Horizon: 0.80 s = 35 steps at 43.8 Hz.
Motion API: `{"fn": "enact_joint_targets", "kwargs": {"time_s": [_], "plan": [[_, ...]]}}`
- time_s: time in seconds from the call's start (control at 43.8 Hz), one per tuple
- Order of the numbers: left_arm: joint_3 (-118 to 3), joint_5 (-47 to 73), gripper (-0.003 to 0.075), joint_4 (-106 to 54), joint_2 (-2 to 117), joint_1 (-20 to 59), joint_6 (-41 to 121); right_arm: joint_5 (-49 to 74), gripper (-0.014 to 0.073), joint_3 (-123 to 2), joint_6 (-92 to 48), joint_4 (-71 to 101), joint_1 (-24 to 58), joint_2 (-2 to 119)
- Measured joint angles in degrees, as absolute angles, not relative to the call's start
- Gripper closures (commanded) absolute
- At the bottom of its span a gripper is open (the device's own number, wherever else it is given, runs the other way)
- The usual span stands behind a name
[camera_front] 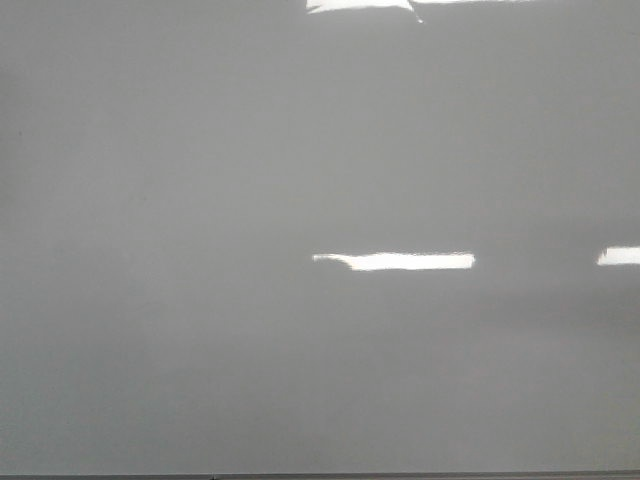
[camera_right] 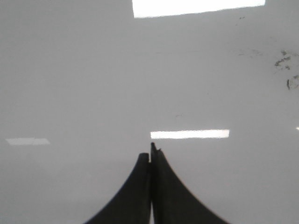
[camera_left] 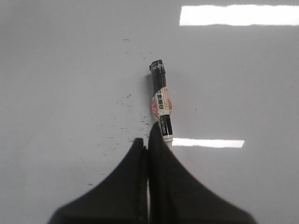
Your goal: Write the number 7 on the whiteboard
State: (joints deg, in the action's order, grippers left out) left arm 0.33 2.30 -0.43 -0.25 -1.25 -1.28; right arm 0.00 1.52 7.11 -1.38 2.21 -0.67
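Observation:
The whiteboard (camera_front: pixel 200 200) is a glossy pale grey panel that fills the front view, with a thin dark edge at its bottom. No number 7 shows in any view. A marker (camera_left: pixel 161 105) with a black cap and a white, red and black label lies on the board in the left wrist view. Its near end passes behind one fingertip of my left gripper (camera_left: pixel 147 140), whose jaws are pressed together with nothing between them. My right gripper (camera_right: pixel 150 151) is shut and empty over bare board (camera_right: pixel 70 84). Neither gripper shows in the front view.
Faint black smudges (camera_left: pixel 122 126) dot the board beside the marker, and more smudges (camera_right: pixel 285 63) show in the right wrist view. Bright white rectangular light reflections (camera_front: pixel 400 261) lie across the board.

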Motion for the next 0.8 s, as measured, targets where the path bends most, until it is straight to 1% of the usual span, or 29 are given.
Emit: {"fn": "enact_joint_targets", "kwargs": {"time_s": [0.183,0.32,0.548,0.663,0.8], "plan": [[0.21,-1.37,0.0741,-0.43,-0.25,-1.25,-1.28,-5.75,0.0661,1.52,7.11,-1.38,2.21,-0.67],[-2.61,-1.26,0.0741,-0.43,-0.25,-1.25,-1.28,-5.15,0.0661,-1.35,7.11,-1.38,2.21,-0.67],[-17.89,6.73,0.0741,0.00,0.73,-1.25,-1.28,7.88,0.0661,-16.26,7.11,-1.38,2.21,0.12],[-26.06,13.13,0.0741,0.00,4.95,-1.25,-1.28,15.88,0.0661,-24.06,7.11,-1.38,2.21,3.87],[-33.13,20.27,0.0741,0.00,10.98,-1.25,-1.28,23.99,0.0661,-30.85,7.11,-1.38,2.21,10.00]]}}
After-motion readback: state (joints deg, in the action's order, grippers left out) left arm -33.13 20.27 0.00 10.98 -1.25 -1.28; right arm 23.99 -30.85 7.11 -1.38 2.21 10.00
